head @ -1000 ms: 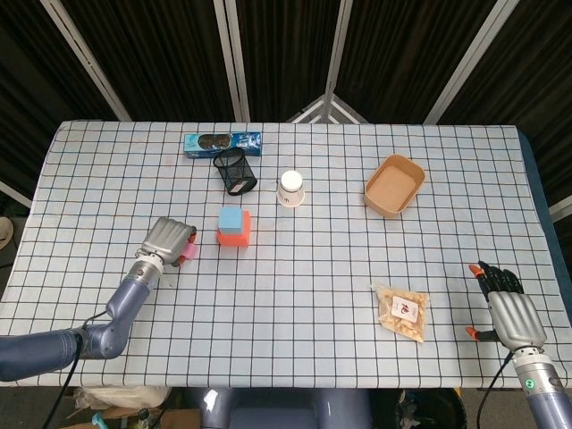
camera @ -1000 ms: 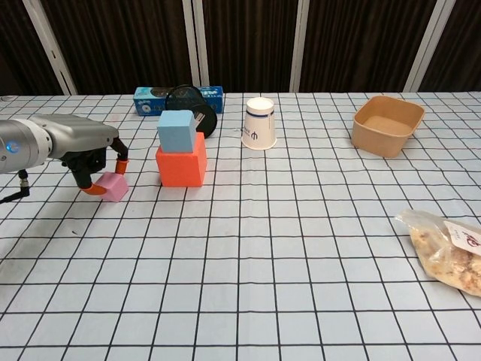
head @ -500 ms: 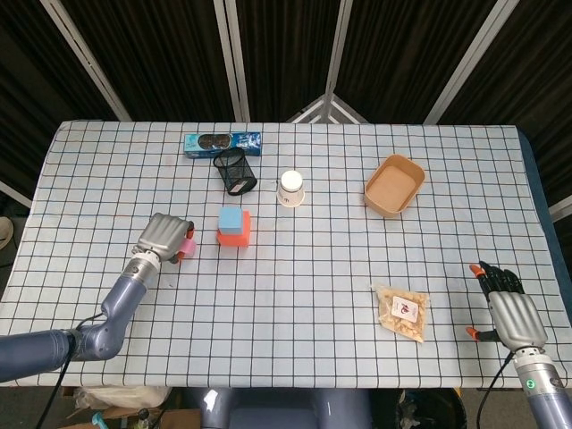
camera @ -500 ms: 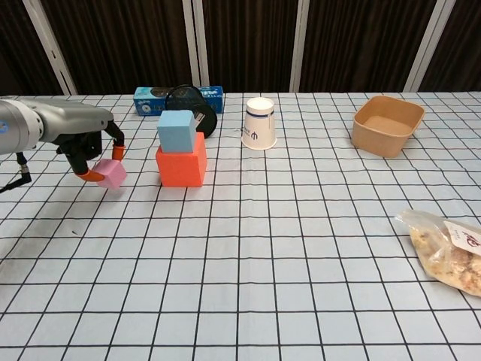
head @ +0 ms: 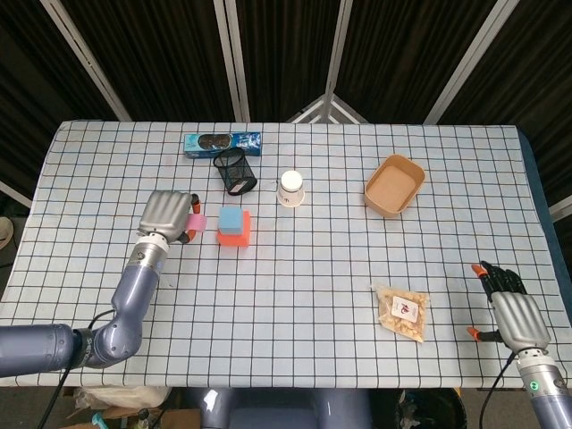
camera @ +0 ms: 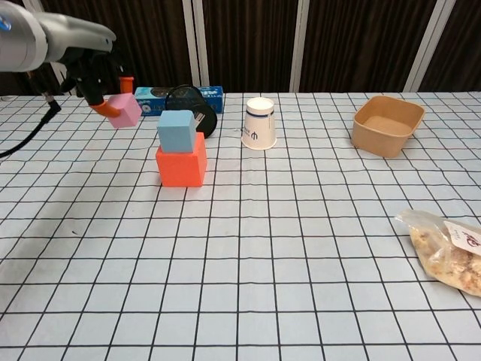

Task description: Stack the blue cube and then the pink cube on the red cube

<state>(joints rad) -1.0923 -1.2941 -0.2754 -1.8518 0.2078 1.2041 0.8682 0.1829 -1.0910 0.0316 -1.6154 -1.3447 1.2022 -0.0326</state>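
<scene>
Pink cube [camera: 122,110] pinched in left hand [head: 167,214] fingers [camera: 122,82], lifted off checkered surface [camera: 285,248]. Blue cube [camera: 176,129] atop red cube [camera: 181,165], just right of and below those fingers. Right hand [head: 512,315] low near surface edge, fingers apart, holding nothing.

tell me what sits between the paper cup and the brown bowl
Nothing: between the cup and the bowl only bare checked tablecloth shows, in both the chest and head views.
</scene>
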